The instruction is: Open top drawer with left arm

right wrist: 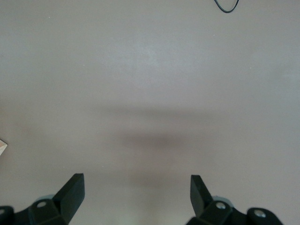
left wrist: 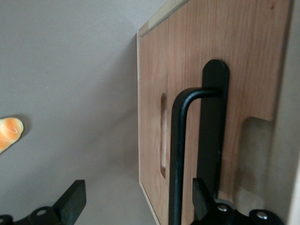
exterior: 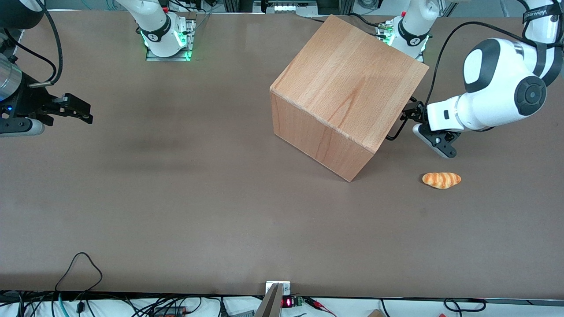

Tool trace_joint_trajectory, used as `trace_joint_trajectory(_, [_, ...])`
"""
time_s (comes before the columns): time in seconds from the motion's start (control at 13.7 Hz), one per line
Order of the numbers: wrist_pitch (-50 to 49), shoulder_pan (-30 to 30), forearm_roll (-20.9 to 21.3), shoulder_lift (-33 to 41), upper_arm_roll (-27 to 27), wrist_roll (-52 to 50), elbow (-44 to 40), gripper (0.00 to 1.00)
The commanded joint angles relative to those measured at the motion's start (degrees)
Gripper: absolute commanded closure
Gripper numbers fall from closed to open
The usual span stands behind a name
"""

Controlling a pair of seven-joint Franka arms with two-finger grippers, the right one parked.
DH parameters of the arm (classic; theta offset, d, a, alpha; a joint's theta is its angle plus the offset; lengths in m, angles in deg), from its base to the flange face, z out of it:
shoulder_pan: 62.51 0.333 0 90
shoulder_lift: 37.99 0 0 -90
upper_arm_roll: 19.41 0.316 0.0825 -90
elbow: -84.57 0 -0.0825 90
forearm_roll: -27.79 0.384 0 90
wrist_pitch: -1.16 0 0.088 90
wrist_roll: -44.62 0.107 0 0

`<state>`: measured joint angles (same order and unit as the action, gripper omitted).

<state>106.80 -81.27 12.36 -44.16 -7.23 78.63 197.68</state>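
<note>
The beech cube cabinet point(exterior: 348, 88) stands on the brown table point(exterior: 176, 198). Its drawer face is turned away from the front camera. The left arm point(exterior: 498, 83) reaches in beside the cabinet, and its gripper point(exterior: 410, 115) is close to that hidden face. The left wrist view shows the top drawer's wooden front panel point(left wrist: 187, 56) with its thin black U-shaped handle point(left wrist: 176, 150). My gripper point(left wrist: 137, 201) is open. The handle bar stands between the two fingers, close to one fingertip point(left wrist: 202, 199) and apart from the other. The fingers do not press it.
A small orange bread roll point(exterior: 441, 179) lies on the table near the left arm, nearer to the front camera than the gripper; it also shows in the left wrist view point(left wrist: 8, 133). A black cable loop point(exterior: 81, 268) lies at the table's front edge.
</note>
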Motion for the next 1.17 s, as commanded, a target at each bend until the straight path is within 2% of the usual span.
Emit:
trace_joint_trajectory(0.0, [2.6, -0.1, -1.7, -1.0, 0.2, 3.3, 1.0, 0.00])
trace_joint_trajectory(0.37, [8.0, 0.7, -1.2, -3.8, 1.0, 3.8, 0.6, 0.00])
trace_joint_trajectory(0.59, [11.8, 1.3, -1.1, -5.4, 4.1, 5.5, 0.4, 0.00])
trace_joint_trajectory(0.8, [18.4, 1.5, -1.2, -8.0, 9.3, 15.5, 0.2, 0.00])
trace_joint_trajectory(1.1, [21.9, 3.3, -1.0, -9.9, 12.3, 16.5, -1.3, 0.00])
